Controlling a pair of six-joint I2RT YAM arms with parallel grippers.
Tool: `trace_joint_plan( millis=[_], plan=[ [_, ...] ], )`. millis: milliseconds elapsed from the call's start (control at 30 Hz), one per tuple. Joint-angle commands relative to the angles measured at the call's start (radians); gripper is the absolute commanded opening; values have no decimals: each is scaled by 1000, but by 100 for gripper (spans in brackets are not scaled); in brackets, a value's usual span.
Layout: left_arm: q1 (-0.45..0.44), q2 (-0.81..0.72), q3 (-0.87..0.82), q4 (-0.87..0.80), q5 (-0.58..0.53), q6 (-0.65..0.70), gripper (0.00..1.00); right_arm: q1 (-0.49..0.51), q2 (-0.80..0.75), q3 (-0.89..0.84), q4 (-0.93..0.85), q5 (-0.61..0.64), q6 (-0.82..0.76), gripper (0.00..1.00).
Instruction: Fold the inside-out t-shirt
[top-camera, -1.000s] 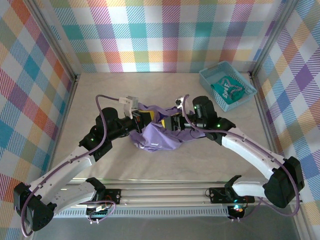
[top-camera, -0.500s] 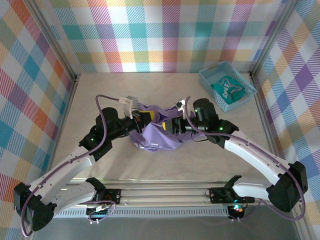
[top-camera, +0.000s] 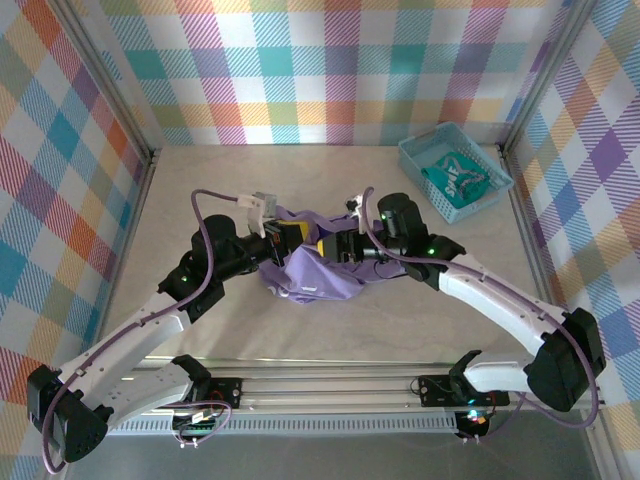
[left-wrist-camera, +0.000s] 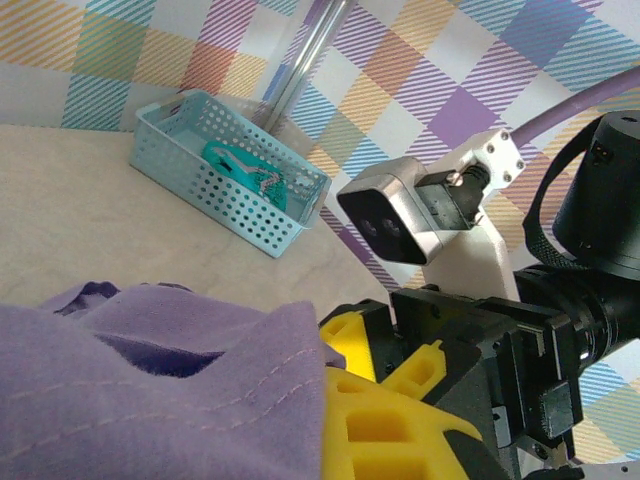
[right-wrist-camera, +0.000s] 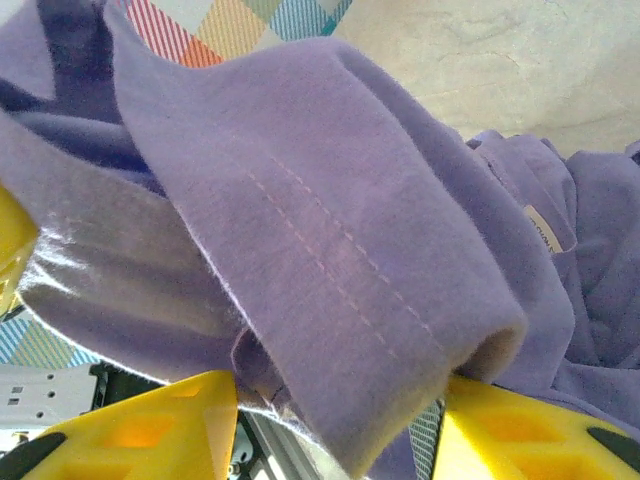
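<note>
The t-shirt (top-camera: 318, 278) is sagging, light and limp; the right gripper (right-wrist-camera: 338, 432) is part open around its stitched hem; the left gripper's (top-camera: 283, 239) closure I cannot tell.

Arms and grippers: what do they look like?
The left arm and right arm have white links, black joints and a looping purple cable each. The left gripper and right gripper are black with yellow fingers; a silver-grey wrist camera on each.

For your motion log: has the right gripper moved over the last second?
Yes. The right gripper has shifted slightly left, away from the basket, part open around the t-shirt.
</note>
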Motion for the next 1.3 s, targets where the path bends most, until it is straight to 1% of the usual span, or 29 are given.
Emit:
trace_joint_plan(
  millis=[0, 200, 333, 500, 567, 633, 700, 733, 800, 867, 933, 1000, 1033, 1100, 1167, 1267],
  plan=[
    [6, -11, -10, 9, 4, 12, 0, 5, 7, 36, 44, 21, 24, 48],
    [5, -12, -14, 8, 7, 13, 0, 4, -10, 43, 38, 59, 20, 47],
    [5, -12, -15, 10, 12, 13, 0, 5, 3, 49, 33, 61, 21, 43],
    [6, -12, -16, 7, 9, 12, 0, 4, 3, 51, 34, 52, 23, 29],
    [6, -12, -21, 5, -3, 15, 0, 5, -4, 51, 30, 50, 23, 19],
    [5, -13, -25, 6, -14, 14, 0, 4, -11, 53, 22, 52, 21, 11],
    [6, -9, -26, 8, -20, 18, 0, 4, -23, 65, -21, 65, -6, 2],
    [5, -10, -28, 5, -23, 21, 0, 4, -31, 75, -49, 79, -28, 0],
    [5, -6, -36, -2, -41, 35, 0, -5, -51, 99, -113, 100, -82, 0],
    [6, -3, -55, -16, -61, 52, 1, -29, -60, 122, -161, 75, -117, 0],
    [5, -1, -94, -19, -63, 65, 9, -67, -63, 141, -182, -3, -138, 0],
    [5, -7, -154, -3, -36, 59, 25, -99, -58, 156, -197, -69, -156, 0],
    [5, -13, -181, 6, -14, 54, 31, -112, -52, 165, -210, -92, -170, 0],
    [5, -44, -244, 28, 1, 29, 43, -129, -37, 183, -249, -111, -207, 0],
    [5, -86, -287, 14, -26, 15, 53, -134, -24, 195, -285, -121, -242, 0],
    [5, -161, -307, -54, -107, 18, 65, -134, -14, 194, -328, -124, -282, 0]
  ],
)
